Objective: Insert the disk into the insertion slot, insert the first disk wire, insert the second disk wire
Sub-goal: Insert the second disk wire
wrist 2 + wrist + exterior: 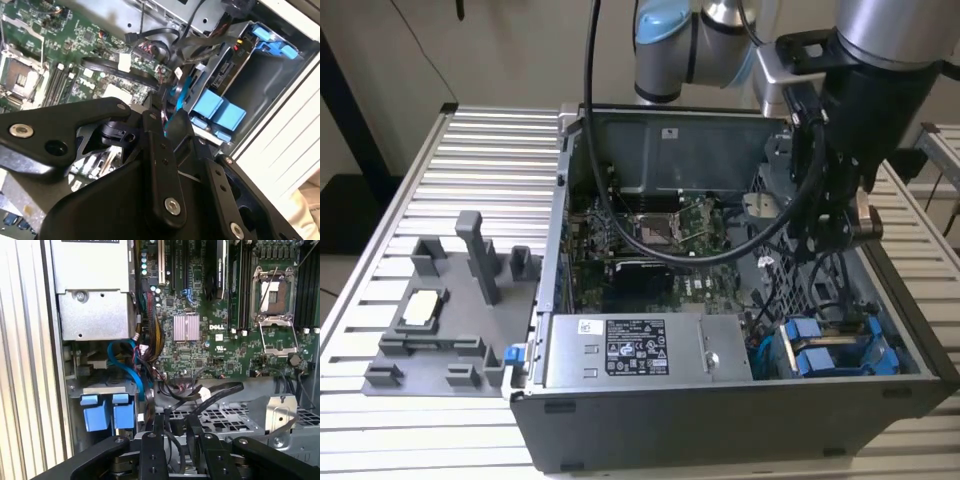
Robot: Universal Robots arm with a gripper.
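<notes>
**As the disk sits in its bay, the wire work wants a steady hand**

While the gripper (825,235) hovers at two o'clock of the open case (670,140) in the exterior view, the insertion slot (880,345) lies below it at four o'clock, blue fittings showing. In the second wrist view the disk (226,75) looks to be standing in that slot already, blue carrier tabs outward, so I judge this a wire step. Whether the jaws are closed on a connector I cannot tell; the black linkage hides them. A blue wire (131,371), likely one of the disk's, loops just beside the slot in the first wrist view. To do this well, I'd say: hold the plug square to the disk's socket and push straight in, no twisting. Mind the thick black cable (620,222) draped across the motherboard (700,288), because it could snag. The power-supply box (640,350) at six o'clock sits close, so clearance looks tight.
</notes>
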